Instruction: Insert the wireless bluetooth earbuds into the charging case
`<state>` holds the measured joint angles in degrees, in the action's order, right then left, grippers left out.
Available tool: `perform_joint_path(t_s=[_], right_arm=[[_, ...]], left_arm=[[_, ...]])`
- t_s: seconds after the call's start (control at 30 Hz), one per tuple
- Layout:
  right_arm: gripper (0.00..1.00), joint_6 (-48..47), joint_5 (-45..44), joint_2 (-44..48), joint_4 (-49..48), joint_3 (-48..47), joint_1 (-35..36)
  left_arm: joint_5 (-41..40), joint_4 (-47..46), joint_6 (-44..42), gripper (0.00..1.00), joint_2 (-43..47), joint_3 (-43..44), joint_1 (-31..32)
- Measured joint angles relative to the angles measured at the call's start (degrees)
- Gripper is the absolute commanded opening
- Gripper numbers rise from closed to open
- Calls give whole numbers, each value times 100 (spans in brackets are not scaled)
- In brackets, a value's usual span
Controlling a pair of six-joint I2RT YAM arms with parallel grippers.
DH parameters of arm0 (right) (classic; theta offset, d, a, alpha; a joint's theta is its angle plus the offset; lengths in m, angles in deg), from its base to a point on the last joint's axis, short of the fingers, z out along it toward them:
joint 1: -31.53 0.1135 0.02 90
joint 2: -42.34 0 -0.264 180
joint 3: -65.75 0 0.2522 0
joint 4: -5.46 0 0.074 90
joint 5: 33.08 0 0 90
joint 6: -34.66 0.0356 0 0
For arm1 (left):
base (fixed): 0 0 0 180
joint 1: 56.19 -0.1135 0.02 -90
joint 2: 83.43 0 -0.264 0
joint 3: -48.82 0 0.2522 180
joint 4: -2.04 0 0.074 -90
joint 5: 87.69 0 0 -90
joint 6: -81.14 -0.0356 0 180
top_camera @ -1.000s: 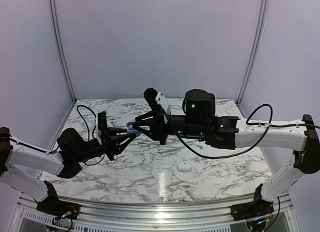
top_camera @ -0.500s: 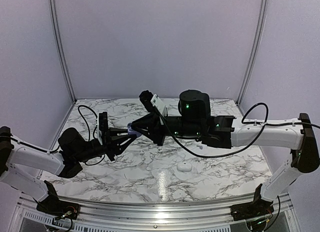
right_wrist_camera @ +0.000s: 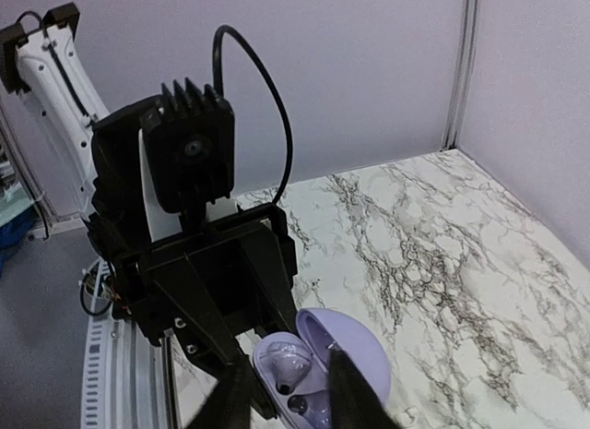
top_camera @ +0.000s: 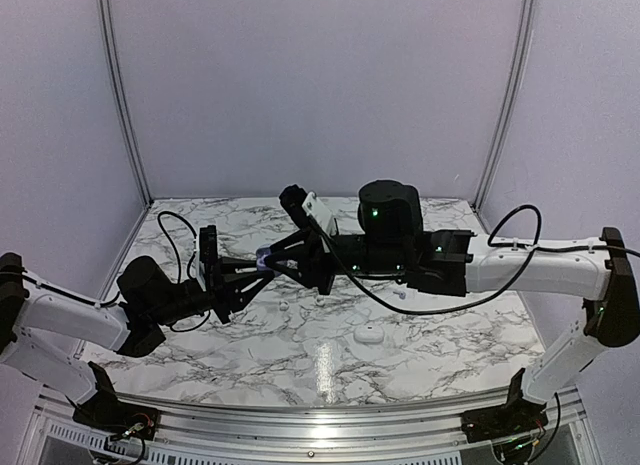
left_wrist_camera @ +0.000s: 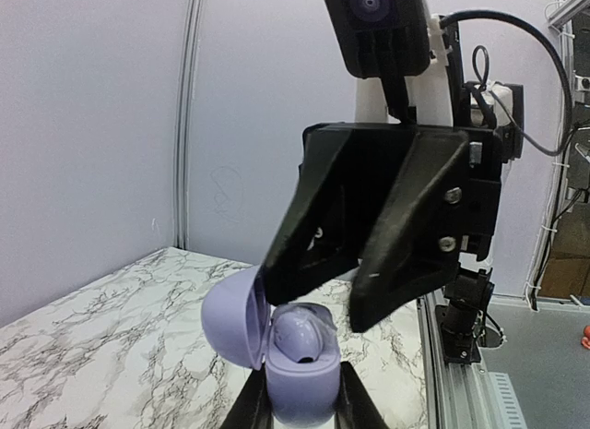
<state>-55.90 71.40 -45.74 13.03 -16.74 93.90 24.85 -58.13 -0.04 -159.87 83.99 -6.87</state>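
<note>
My left gripper [left_wrist_camera: 300, 408] is shut on a lilac charging case [left_wrist_camera: 300, 383], held upright above the table with its lid [left_wrist_camera: 230, 314] swung open. One lilac earbud [left_wrist_camera: 300, 332] sits in a seat of the case; in the right wrist view the earbud [right_wrist_camera: 288, 363] lies beside an empty seat [right_wrist_camera: 297, 403]. My right gripper [left_wrist_camera: 318, 309] hovers right over the case mouth, its jaws a little apart, one tip by the lid, nothing between them. From above, the case [top_camera: 262, 257] sits where both grippers meet, left of centre.
A white closed case [top_camera: 370, 334] lies on the marble table [top_camera: 300, 365] near the front centre. Two tiny whitish buds lie loose, one [top_camera: 284, 305] under the grippers, another [top_camera: 400, 294] below the right arm. Cables hang from both arms.
The right arm has moved only slightly, keeping its fingers over the open case. The left arm and the case have stayed in place.
</note>
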Motion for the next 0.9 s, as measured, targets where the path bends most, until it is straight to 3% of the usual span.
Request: perform_joint_path(t_s=[0.1, 0.37, 0.67, 0.9], right_arm=[[45, -46, 92, 162, 81, 24, -74], [46, 111, 258, 1058, 59, 426, -756], [47, 1137, -243, 1598, 111, 2179, -2476], [45, 1888, -883, 1506, 413, 3163, -3209]], left_arm=[[63, -2, 4, 0, -2, 0, -33], [299, -31, 109, 0, -83, 0, -149], [358, -55, 131, 0, -120, 0, -166], [358, -90, 151, 0, -120, -2, -177]])
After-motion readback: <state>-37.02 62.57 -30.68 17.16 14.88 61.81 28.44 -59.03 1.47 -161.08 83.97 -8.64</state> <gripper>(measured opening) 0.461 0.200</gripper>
